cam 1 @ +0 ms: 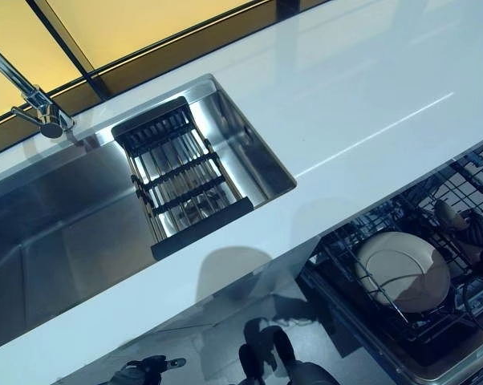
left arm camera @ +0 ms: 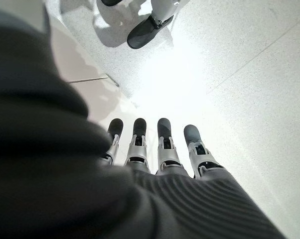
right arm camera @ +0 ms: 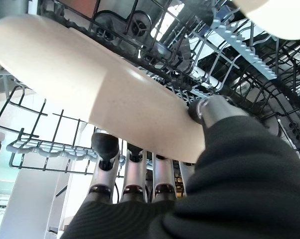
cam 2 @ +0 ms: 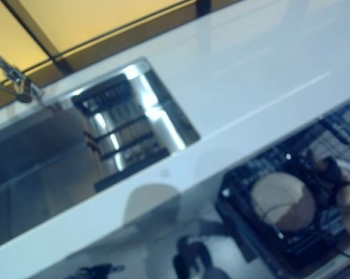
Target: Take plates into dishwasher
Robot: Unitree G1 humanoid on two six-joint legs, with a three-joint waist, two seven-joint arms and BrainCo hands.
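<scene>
A cream plate (cam 1: 402,273) stands tilted in the black wire dishwasher rack (cam 1: 434,337) at the lower right, below the counter edge. My right hand (cam 1: 466,228) reaches in from the right and grips another plate, to the right of it. In the right wrist view that other plate (right arm camera: 105,89) lies across my fingers (right arm camera: 135,174) with the thumb pressed on its top face, so the hand is shut on it over the rack wires (right arm camera: 40,144). My left hand (cam 1: 141,373) hangs low at the bottom left, fingers (left arm camera: 165,154) straight above the floor, holding nothing.
A white counter (cam 1: 370,96) runs diagonally across the view. Its steel sink (cam 1: 65,224) holds a black drying rack (cam 1: 181,176), with a faucet (cam 1: 33,100) at the far left.
</scene>
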